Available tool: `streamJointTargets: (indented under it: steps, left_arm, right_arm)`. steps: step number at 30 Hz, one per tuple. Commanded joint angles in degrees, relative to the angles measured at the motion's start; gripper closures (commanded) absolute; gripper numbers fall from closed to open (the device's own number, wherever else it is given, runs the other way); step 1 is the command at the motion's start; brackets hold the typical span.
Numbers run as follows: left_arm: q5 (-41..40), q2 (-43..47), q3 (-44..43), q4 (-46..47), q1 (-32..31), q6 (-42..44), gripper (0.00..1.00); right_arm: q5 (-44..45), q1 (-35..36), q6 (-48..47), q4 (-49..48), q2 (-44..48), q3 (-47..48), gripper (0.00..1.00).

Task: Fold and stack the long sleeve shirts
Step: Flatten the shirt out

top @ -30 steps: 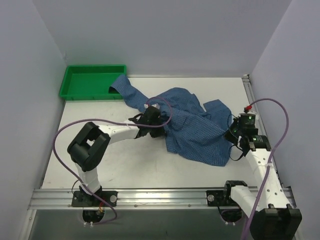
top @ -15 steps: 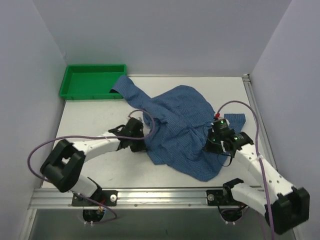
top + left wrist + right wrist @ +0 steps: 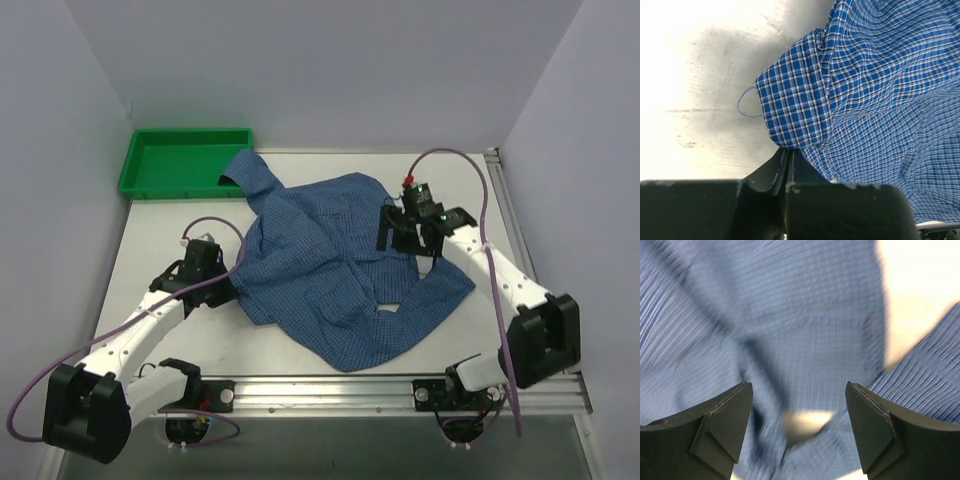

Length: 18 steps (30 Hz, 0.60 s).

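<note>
One table carries everything, and at its middle lies the single blue checked shirt, rumpled and only half spread. A sleeve trails toward eleven o'clock, where it reaches the near corner of the green tray. At the shirt's nine o'clock edge the left gripper is clenched on a doubled corner of cloth, low over the table. At two o'clock the right gripper hangs released, jaws spread wide above the fabric (its view is too blurred to tell whether it touches). The step looks like flattening before any fold, so the right should pinch one layer only at the three o'clock edge. Both should then draw apart gently, keeping low and pulling that sleeve off the tray.
</note>
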State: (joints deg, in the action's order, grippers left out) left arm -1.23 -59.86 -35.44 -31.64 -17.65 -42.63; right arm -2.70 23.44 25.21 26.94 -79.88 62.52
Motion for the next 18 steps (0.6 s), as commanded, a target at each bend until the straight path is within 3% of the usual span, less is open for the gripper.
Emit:
streamJointTargets:
  steps: [1, 6, 18]
  left_arm:
    - [0.9, -0.7, 0.1, -0.5, 0.9, 2.6, 1.00]
    - [1.2, -1.5, -0.1, 0.3, 1.3, 3.7, 1.00]
    - [1.2, -1.2, 0.2, 0.3, 2.3, 4.0, 1.00]
  right_arm:
    - [5.6, -3.1, -3.9, -1.4, -8.0, 3.2, 0.24]
    - [5.4, -4.2, -3.4, -2.9, -18.9, 7.0, 0.24]
    - [9.0, -4.8, -0.6, -5.7, -21.2, -0.3, 0.28]
